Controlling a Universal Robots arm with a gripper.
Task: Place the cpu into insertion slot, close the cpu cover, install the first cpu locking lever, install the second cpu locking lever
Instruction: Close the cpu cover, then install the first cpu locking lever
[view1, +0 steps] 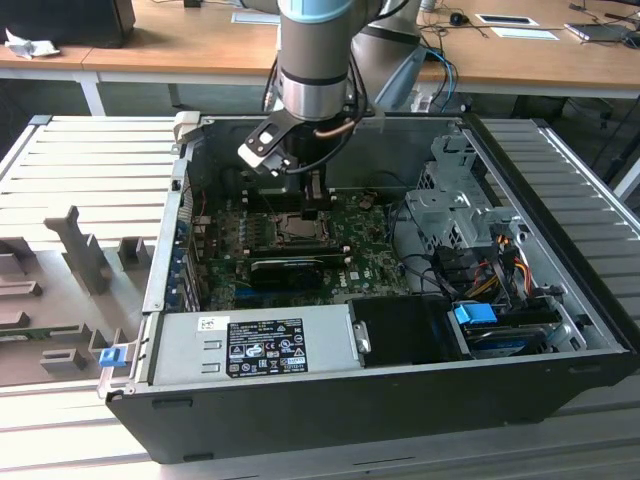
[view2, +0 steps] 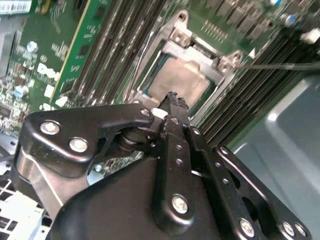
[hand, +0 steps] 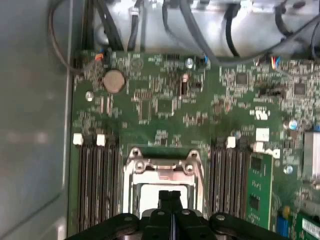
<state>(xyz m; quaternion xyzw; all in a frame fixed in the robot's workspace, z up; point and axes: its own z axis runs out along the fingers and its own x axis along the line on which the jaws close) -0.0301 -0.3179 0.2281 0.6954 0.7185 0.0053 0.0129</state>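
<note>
Gripper (view2: 172, 100) clenched, fingertips pressed together, nothing held between them. Tip hangs straight over the cpu (view2: 186, 80). The cpu lies flat in its socket near the middle of the motherboard (hand: 165, 105). The cpu cover (view2: 181, 40) lies down, framing it. Contact with the cpu unclear.

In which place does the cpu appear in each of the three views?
Exterior view: the cpu lies mid-motherboard, under the hand.
Second wrist view: pale square just beyond the fingertips.
First wrist view: pale square partly behind the fingertips.
Shared landmark: the silver cpu cover framing it.
</note>
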